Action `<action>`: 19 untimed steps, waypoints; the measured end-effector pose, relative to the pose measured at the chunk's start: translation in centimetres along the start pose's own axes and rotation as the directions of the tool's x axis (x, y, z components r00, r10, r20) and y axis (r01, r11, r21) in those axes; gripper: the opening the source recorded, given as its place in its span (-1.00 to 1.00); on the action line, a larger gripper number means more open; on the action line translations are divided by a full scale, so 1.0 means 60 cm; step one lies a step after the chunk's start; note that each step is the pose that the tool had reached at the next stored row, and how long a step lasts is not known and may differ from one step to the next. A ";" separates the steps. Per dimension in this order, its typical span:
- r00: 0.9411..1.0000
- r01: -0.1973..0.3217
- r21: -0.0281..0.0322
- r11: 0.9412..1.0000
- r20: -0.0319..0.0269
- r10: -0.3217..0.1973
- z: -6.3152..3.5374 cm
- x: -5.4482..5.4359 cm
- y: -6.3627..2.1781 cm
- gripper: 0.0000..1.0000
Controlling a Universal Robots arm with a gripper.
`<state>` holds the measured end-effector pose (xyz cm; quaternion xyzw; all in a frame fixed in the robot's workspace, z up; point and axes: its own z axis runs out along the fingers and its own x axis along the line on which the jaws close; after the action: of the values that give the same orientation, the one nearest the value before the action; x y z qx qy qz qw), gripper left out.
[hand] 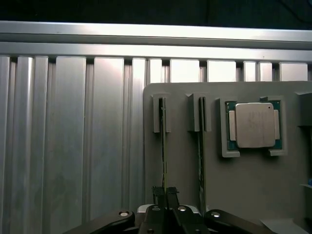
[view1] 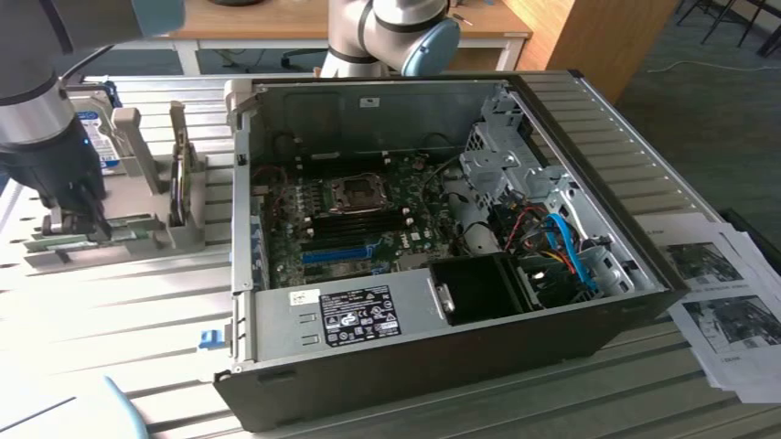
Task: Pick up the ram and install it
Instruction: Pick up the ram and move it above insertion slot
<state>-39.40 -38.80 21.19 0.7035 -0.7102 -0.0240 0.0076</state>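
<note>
The ram point(hand: 163, 146) is a thin green strip seen edge-on, standing in a slot of a grey holder point(hand: 253, 190). My gripper point(hand: 165, 194) is shut on its middle, one finger on each side. A second green strip point(hand: 200, 161) stands in the neighbouring slot, untouched. In the exterior view my gripper point(view1: 80, 224) reaches down into the grey holder point(view1: 134, 240) at the exterior view's left, beside the open computer case point(view1: 415, 338). The motherboard point(view1: 366, 215) lies inside the case, with its black slots point(view1: 362, 219) near the middle.
A processor chip point(hand: 253, 124) sits in a recess of the holder beside the strips. A blue-labelled hard drive point(view1: 104, 137) stands in the back part of the holder. A long blue slot point(view1: 336, 253) lies on the motherboard. Printed papers point(view1: 726, 302) lie at the exterior view's right on the ribbed metal table point(hand: 73, 146).
</note>
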 end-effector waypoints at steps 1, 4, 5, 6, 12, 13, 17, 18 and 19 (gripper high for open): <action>1.000 0.000 0.000 1.000 0.000 0.000 -0.003 0.000 0.000 -0.78; 1.000 0.000 0.000 1.000 0.000 0.000 -0.010 0.000 0.000 -0.78; 1.000 0.000 0.000 1.000 0.000 0.000 -0.013 0.000 0.001 -0.78; 1.000 0.000 0.000 1.000 0.000 0.000 -0.015 0.000 0.001 -0.78; 1.000 0.000 0.000 1.000 0.000 0.000 -0.032 -0.001 0.001 -0.78; 1.000 0.000 0.000 1.000 0.000 0.000 -0.035 -0.001 0.002 -0.78; 1.000 0.000 0.000 1.000 0.000 0.000 -0.049 -0.001 0.002 -0.78; 1.000 0.000 0.000 1.000 0.000 0.000 -0.052 -0.001 0.002 -0.78; 1.000 0.000 0.000 1.000 0.000 0.000 -0.056 -0.001 0.003 -0.78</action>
<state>-39.40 -38.80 24.56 0.7035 -0.7102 -0.0240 0.0076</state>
